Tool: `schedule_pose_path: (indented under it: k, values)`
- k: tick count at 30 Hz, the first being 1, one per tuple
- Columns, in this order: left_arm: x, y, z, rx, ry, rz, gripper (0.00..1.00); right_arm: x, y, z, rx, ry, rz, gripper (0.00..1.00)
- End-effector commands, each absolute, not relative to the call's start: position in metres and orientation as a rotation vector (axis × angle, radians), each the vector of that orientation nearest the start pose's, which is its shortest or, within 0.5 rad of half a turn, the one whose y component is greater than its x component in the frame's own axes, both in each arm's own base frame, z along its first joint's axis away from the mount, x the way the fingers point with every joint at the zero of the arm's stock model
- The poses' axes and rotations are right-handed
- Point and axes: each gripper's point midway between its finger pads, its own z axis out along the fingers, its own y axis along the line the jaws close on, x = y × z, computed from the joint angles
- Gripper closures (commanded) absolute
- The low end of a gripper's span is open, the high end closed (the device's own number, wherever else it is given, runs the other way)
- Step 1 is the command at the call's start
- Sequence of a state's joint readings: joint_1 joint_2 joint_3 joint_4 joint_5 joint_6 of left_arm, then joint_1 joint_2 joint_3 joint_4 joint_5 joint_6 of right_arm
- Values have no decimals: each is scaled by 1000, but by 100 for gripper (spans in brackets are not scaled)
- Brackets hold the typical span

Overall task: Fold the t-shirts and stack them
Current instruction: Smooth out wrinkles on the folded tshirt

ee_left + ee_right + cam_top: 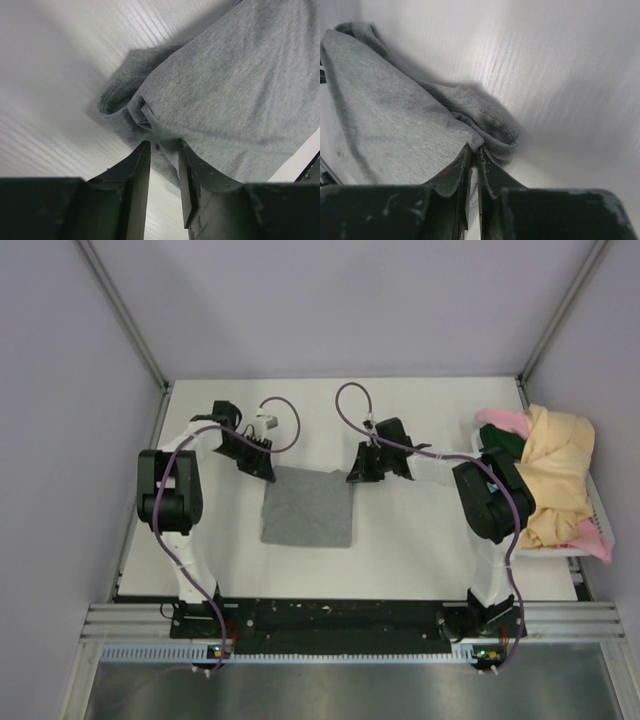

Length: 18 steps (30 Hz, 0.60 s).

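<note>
A heather grey t-shirt (308, 508) lies folded into a rough square at the table's middle. My left gripper (262, 468) is at its far left corner; in the left wrist view the gripper (162, 146) has its jaws a little apart, straddling a bunched fold of the grey shirt (235, 95) without clamping it. My right gripper (358, 472) is at the far right corner; in the right wrist view it (476, 149) is pinched shut on the edge of the grey shirt (395, 125). Pale yellow (555, 475), pink (503, 420) and dark green (505, 445) t-shirts lie piled at the right.
The piled shirts rest on a white tray (580, 548) at the table's right edge, beside the right arm's elbow (490, 498). Purple cables (345, 400) loop above both wrists. Walls close the table on the left, back and right.
</note>
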<state>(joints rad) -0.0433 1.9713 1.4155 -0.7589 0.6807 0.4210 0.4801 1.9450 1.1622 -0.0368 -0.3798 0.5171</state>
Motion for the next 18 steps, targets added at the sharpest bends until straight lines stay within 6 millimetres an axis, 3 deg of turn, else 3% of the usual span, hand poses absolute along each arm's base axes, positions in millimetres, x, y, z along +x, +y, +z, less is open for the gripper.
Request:
schedule_pose_path:
  k: [1,2,3,11,14,16,17,18]
  values:
    - [379,-121,60,750,2513,-903,80,397,296,64,-161,2399,947,100]
    - [379,-120,59,755,2514,-896,96,400,292,64,-138,2394,953,100]
    - [380,-119,58,754,2517,-887,100,401,290,65,-118,2391,966,100]
    - [393,-100,51,748,2519,-763,100,411,268,55,-16,2366,988,100]
    - [391,-97,51,730,2529,-774,100,411,270,53,-24,2368,1007,100]
    - [389,-103,62,734,2497,-810,100,411,273,51,-22,2372,1028,100]
    - [386,-105,66,725,2491,-826,91,410,273,49,-16,2375,1030,100]
    - [382,-109,74,714,2470,-853,73,410,275,50,-13,2370,1037,100]
